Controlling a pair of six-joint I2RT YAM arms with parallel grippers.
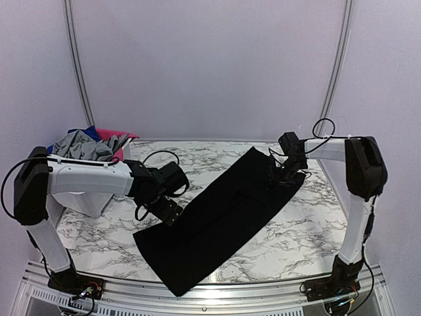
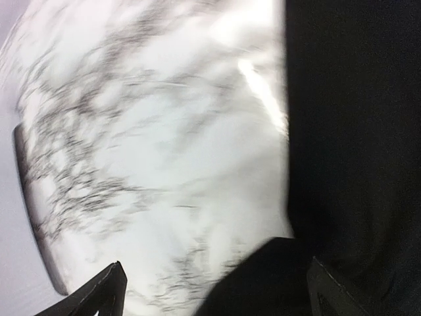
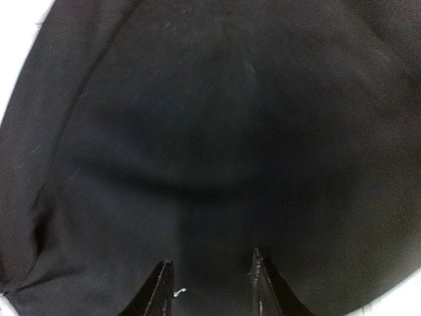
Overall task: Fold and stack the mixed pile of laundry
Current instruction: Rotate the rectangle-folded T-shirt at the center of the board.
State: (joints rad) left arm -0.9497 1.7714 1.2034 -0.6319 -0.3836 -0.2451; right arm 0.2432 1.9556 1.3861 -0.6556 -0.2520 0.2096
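Now spread diagonally across the marble bench [image 1: 299,227], the black garment [image 1: 220,217] awaits its fold. The left hand [image 1: 166,208] gapes wide at its left edge; whether the right hand [image 1: 284,172] at the far corner grips cannot be told. Both should pinch corners evenly.

Table [image 1: 296,230] bare near-R & L of black garment [image 1: 223,210]; laundry pile [image 1: 85,145] blocks far-L corner.

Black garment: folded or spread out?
Spread flat: the black garment lies as one long diagonal strip on the marble table. Doubled lengthwise? Cannot tell.
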